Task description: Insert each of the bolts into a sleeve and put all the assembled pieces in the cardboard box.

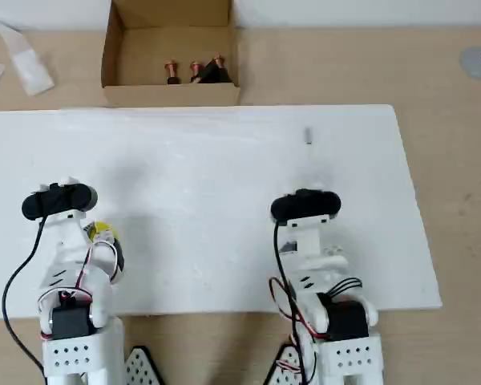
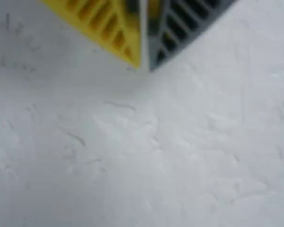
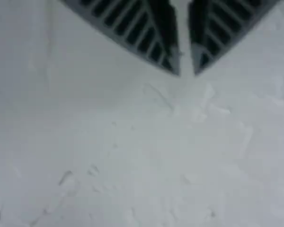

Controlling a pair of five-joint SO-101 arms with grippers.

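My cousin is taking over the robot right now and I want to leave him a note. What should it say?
Left gripper: fingers shut, holding nothing, close to the white sheet.
Right gripper: fingers shut, holding nothing, close to the same sheet.
Things: three bolt-and-sleeve pieces lie in the cardboard box.
Done: those three look assembled and boxed.
Left: a small grey thing lies on the sheet, too small to identify. Check it; otherwise the job looks finished.
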